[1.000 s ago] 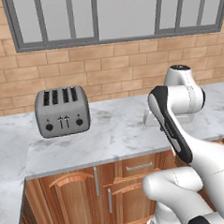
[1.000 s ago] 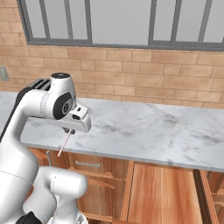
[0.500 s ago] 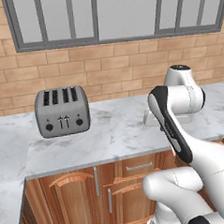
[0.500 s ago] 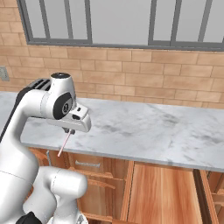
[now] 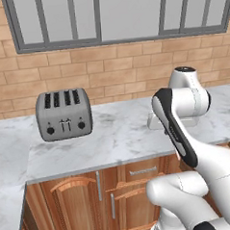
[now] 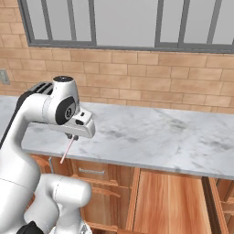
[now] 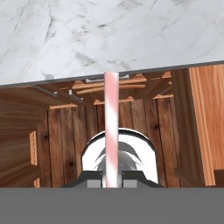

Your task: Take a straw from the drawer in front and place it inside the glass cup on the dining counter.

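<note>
Now, operator: gripper pinching straw, fingers pressed tight on its upper end. Straw hangs from gripper, long axis in line with gripper, slanting down past bench edge. In hand view, straw runs straight ahead over floor below. You have straw in hand, raised clear of drawer. Glass cup and dining counter lie elsewhere, so judge next move as turning base to find them, straw kept steady.

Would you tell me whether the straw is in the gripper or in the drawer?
In the gripper: the straw hangs from its closed fingertips above the floor.
</note>
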Controlling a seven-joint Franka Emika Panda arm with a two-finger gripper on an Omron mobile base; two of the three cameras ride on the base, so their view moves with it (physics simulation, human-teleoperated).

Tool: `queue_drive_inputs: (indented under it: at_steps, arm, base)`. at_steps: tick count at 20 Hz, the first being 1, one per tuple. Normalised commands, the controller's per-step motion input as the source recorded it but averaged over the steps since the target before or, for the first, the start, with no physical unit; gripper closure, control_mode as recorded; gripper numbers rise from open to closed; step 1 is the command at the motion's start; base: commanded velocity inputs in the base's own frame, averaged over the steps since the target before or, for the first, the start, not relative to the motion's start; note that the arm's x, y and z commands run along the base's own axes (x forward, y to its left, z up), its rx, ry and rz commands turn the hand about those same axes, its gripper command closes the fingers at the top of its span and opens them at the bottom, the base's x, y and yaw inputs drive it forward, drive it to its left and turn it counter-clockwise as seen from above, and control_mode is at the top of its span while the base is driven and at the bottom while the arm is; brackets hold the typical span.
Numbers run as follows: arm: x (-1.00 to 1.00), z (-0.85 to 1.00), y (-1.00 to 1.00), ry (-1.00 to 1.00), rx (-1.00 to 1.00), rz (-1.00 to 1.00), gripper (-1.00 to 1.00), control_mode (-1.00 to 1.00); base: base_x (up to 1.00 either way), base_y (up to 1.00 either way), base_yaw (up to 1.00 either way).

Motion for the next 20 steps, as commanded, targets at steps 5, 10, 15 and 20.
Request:
queue_drive_inputs:
  at_steps: [5, 10, 15, 20]
  arm:
    - [0.0, 0.0, 0.0, 0.0, 0.0, 0.0, 1.0, 1.0]
    - [0.0, 0.0, 0.0, 0.0, 0.0, 0.0, 1.0, 1.0]
    - [0.0, 0.0, 0.0, 0.0, 0.0, 0.0, 1.0, 1.0]
    - [0.0, 0.0, 0.0, 0.0, 0.0, 0.0, 1.0, 1.0]
  base:
    - [-0.27, 0.0, 0.0]
    - [-0.43, 0.0, 0.0]
    - [-0.44, 0.0, 0.0]
    - [-0.4, 0.0, 0.0]
